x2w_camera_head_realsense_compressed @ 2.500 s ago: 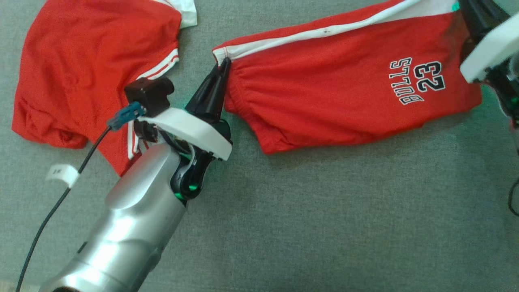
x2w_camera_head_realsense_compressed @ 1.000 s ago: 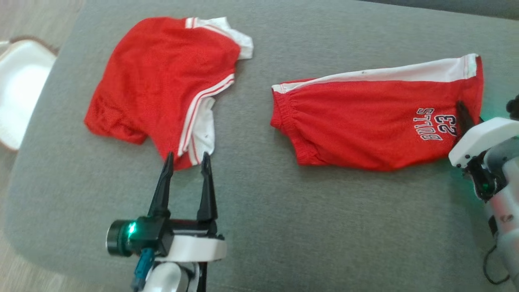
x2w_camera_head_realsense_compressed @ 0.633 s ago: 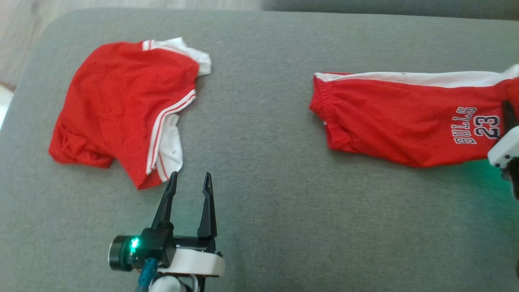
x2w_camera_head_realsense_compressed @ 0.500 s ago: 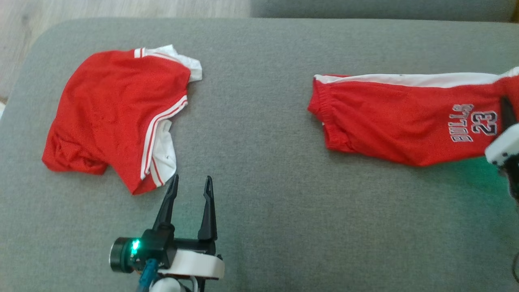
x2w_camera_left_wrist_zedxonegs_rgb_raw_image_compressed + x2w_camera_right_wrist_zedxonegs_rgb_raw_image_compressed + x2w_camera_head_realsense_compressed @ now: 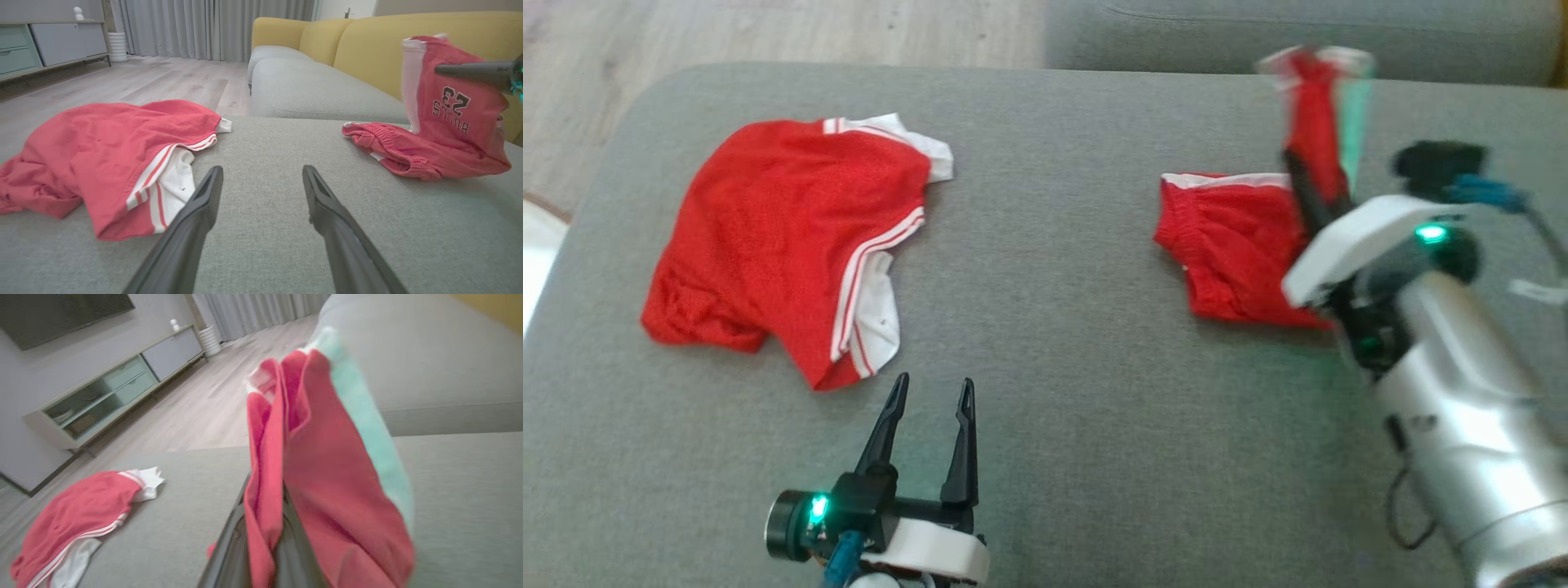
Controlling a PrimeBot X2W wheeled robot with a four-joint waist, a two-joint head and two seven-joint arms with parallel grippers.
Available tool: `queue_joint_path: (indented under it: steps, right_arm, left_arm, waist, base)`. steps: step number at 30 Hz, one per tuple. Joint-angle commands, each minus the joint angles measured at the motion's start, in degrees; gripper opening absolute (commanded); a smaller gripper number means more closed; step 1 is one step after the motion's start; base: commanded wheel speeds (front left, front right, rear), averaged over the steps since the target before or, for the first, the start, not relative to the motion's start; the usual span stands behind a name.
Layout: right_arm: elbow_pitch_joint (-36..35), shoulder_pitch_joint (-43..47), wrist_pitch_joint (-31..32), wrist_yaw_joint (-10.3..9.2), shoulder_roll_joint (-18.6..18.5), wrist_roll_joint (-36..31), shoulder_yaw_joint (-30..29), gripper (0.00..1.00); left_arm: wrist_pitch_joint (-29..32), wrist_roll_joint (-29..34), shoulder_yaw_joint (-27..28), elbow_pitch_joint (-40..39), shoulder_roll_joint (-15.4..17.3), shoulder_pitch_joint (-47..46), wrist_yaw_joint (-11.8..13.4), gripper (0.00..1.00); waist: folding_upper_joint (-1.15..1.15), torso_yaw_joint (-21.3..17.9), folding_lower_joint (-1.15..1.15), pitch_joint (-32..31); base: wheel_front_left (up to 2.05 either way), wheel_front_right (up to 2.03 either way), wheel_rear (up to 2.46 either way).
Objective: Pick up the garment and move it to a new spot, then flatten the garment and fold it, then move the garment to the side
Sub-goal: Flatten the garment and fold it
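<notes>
Red mesh shorts (image 5: pixel 1233 253) with a white side stripe and a "BULLS 23" print: my right fingers (image 5: pixel 1305 192) are clamped on the leg end, which hangs above the grey fabric cushion (image 5: pixel 1078 367); the waistband end lies on it. My left fingers (image 5: pixel 885 433) stand wide apart and empty, just beside a red white-trimmed jersey (image 5: pixel 784 237), well apart from the shorts.

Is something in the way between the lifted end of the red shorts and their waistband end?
Nothing visible is. The right end effector holds one end of the shorts up above the rest; the other red garment lies apart, far left, near the open left end effector.
</notes>
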Motion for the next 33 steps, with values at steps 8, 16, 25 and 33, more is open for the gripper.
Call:
queue_joint_path:
  steps: [8,16,25,33]
  right_arm:
    - [-0.3,-1.42,-1.0,-0.04,4.86,0.71,4.54,1.0]
    - [-6.25,5.08,-10.4,-0.04,-0.29,0.0,4.99,1.0]
    - [-14.88,21.41,-16.11,-0.04,-3.54,-7.24,-0.63,1.0]
    - [-24.09,36.83,-16.17,-0.04,0.35,-17.85,-10.93,1.0]
  left_arm:
    - [-0.53,-1.29,0.68,-0.96,-0.07,-1.04,0.68,1.0]
    - [-0.53,-1.42,2.97,-1.1,-0.07,1.12,1.95,1.0]
    - [-0.53,0.31,6.71,-5.28,0.49,5.59,3.81,1.0]
    - [-0.53,2.23,8.56,-8.39,0.4,11.09,3.9,1.0]
  waist:
    - [0.0,2.04,0.0,-0.85]
    - [0.0,-1.56,0.0,-5.06]
    - [0.0,-5.96,0.0,-10.53]
    - [0.0,-6.21,0.0,-13.42]
  base:
    - [0.0,0.0,0.0]
    - [0.0,0.0,0.0]
    - [0.0,0.0,0.0]
    - [0.0,0.0,0.0]
